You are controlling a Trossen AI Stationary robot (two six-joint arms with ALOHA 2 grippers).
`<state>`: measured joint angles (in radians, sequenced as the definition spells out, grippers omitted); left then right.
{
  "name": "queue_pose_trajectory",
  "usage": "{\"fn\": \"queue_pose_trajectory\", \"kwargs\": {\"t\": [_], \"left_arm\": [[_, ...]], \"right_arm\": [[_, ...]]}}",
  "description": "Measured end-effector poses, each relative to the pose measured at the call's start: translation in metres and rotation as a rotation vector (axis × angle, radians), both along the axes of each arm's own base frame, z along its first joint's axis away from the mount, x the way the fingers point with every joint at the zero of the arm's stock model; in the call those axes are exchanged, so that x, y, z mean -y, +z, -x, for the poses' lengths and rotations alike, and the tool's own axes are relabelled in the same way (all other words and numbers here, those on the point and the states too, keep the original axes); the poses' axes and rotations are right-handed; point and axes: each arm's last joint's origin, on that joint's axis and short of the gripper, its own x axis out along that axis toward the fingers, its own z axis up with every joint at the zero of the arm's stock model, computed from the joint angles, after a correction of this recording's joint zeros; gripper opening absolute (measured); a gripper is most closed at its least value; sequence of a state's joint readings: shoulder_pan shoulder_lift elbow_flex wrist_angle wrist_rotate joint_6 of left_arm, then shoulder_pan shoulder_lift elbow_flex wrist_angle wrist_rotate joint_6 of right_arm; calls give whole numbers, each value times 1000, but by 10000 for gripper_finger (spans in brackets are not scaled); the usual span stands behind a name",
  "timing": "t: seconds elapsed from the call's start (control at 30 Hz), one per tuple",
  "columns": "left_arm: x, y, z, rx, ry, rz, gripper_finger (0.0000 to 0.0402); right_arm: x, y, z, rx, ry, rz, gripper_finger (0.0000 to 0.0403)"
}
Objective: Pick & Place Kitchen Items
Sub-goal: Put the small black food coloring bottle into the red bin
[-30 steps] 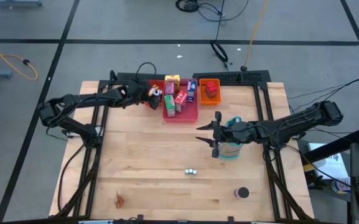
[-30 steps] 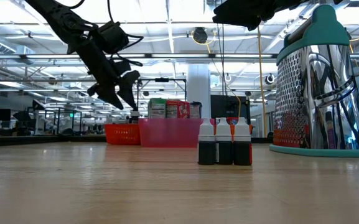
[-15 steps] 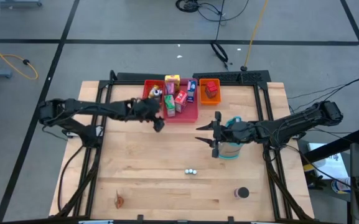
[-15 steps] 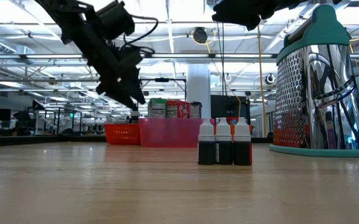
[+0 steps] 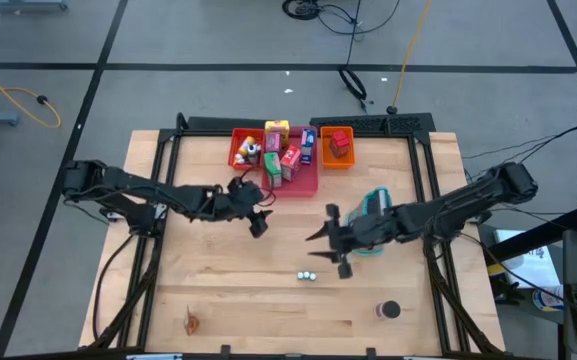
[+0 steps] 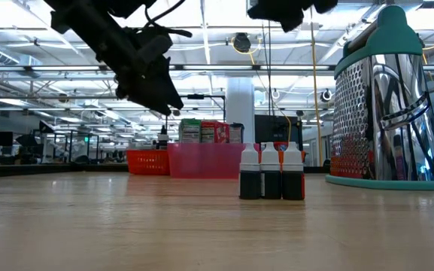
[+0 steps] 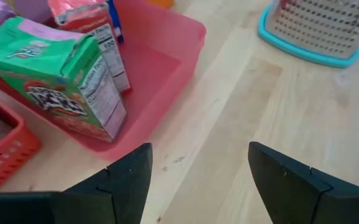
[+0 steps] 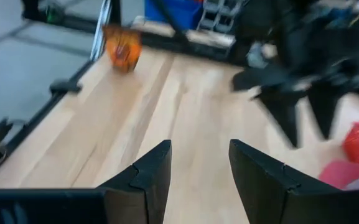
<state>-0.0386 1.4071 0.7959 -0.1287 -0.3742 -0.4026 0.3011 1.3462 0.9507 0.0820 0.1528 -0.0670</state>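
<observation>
Wood worktop (image 5: pixel 218 260), open lab hall behind.

Noted left tool (image 5: pixel 261 222) above bare wood just beside pink tray (image 5: pixel 303 185). Fingers spread in the wrist view (image 7: pixel 198 168), nothing between them. Not over the tray itself.

Noted right tool (image 5: pixel 323 243) raised mid-worktop, near grater (image 5: pixel 376 205). Fingers parted and empty in its own view (image 8: pixel 199 168).

Found bottles (image 5: pixel 308 275) upright on the wood, three touching in a row in the low view (image 6: pixel 271 173), just in front of right tool, well apart from trays. Found can (image 5: pixel 389 311) near the front edge, alone. Boxes (image 5: pixel 286 160) already sat in pink tray; green box (image 7: pixel 61 87) leaned at its wall.

Judged the step: reach for bottles with right tool, already begun.

Advice, judged only:
- Brought down straight over the row, fingers either side of one end bottle, not across all three.
- Closed low on the body, below the white cap; small, top-heavy, likely to tip if nudged.
- Kept clear of grater base on the way.
- Left tool best held off beside the tray, out of the carry path.
</observation>
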Motion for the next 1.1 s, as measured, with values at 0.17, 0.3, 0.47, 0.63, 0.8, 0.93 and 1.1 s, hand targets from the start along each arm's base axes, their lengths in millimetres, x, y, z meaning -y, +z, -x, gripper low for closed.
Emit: {"fn": "queue_pose_trajectory", "kwargs": {"t": [0.17, 0.3, 0.47, 0.63, 0.8, 0.93, 1.1], "left_arm": [[4, 0, 0, 0, -1, -13, 266], [5, 0, 0, 1, -5, -13, 266], [5, 0, 0, 1, -4, -12, 267], [6, 0, 0, 4, -5, -10, 266], [7, 0, 0, 3, -6, -9, 266], [7, 0, 0, 6, -6, -8, 266], [6, 1, 0, 9, -5, -9, 266]], "right_arm": [[-17, -15, -9, -67, 24, -26, 155], [-33, -29, -15, -133, 51, -24, 155], [-49, -39, -27, -194, 74, -6, 155], [-56, -62, -32, -309, 55, -4, 155], [-58, -80, -32, -412, 14, -20, 155], [-58, -85, -32, -444, -13, -39, 155], [-57, -89, -29, -491, -49, -58, 155]]}}
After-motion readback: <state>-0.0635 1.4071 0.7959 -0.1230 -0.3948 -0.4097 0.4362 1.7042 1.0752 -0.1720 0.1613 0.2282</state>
